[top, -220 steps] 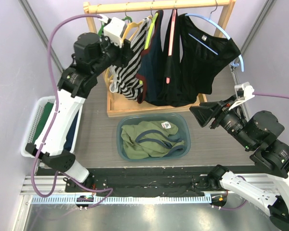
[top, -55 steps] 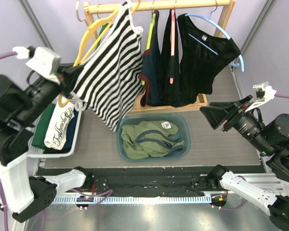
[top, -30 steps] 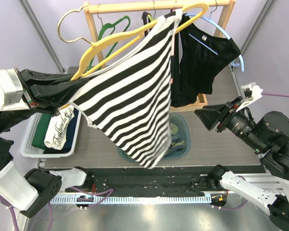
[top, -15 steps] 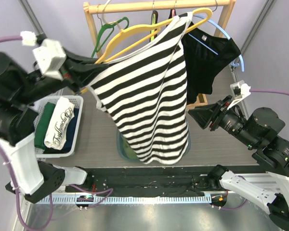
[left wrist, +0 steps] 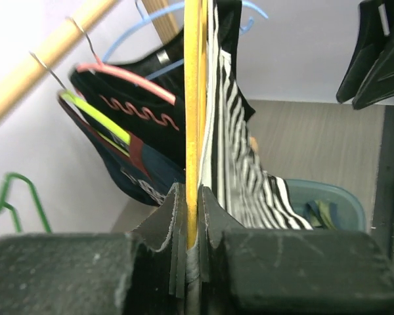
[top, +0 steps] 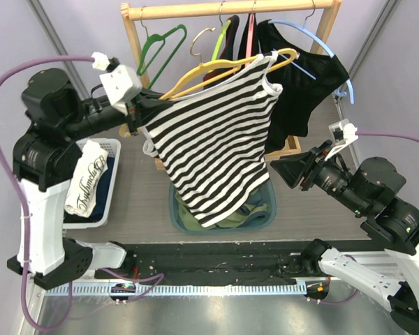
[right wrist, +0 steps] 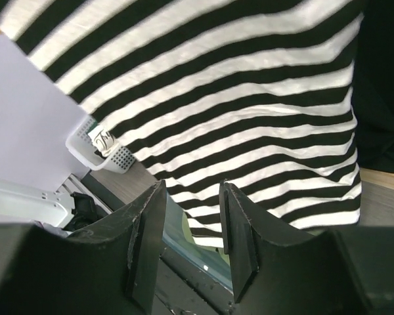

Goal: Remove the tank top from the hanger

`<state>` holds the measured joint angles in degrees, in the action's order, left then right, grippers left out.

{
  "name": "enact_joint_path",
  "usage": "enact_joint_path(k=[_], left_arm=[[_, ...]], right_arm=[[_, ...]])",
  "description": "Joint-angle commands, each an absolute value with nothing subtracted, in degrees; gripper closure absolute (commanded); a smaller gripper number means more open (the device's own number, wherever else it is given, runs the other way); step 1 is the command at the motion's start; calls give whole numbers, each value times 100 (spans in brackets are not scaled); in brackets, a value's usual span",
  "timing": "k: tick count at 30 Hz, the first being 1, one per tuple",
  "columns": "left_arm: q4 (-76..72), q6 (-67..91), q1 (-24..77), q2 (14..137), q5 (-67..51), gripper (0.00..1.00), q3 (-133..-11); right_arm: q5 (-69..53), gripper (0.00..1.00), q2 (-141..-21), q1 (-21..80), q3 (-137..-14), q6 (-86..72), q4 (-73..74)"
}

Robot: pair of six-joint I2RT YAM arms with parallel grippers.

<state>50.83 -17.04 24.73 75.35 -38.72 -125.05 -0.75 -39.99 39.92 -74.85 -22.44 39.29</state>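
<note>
Striped tank top (top: 213, 146), soft black-and-white knit, hangs on a thin yellow hanger (top: 216, 70) in front of the wooden rail (top: 230, 8), above the teal tub (top: 271, 202). Left gripper (top: 157, 103) reaches out level, jaws clenched on the hanger's end; the left wrist view shows the hanger edge-on. Right gripper (top: 281, 171) points at the fabric, jaws apart, empty. The right wrist view shows mostly stripes.

We take this for a robot lab: plain lilac walls (top: 91, 28), a metal frame (top: 195, 310) in front (cables (top: 398, 135) trailing), one wooden clothes rack (top: 195, 10).
</note>
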Motion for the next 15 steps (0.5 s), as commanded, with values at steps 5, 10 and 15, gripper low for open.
enact_joint_path(k=[5, 10, 15], left_arm=[[4421, -2285, 2496, 6812, -4604, 100, -12403], [4447, -2320, 2496, 6381, -4597, 100, -11840], [4474, -2540, 2505, 6170, -4369, 100, -11619]], right_arm=[[-26, 54, -3806, 3981, -7269, -2188, 3507], [-26, 55, -3700, 3981, -7242, -2171, 3559], [158, 54, -3700, 3981, -7137, -2197, 3525]])
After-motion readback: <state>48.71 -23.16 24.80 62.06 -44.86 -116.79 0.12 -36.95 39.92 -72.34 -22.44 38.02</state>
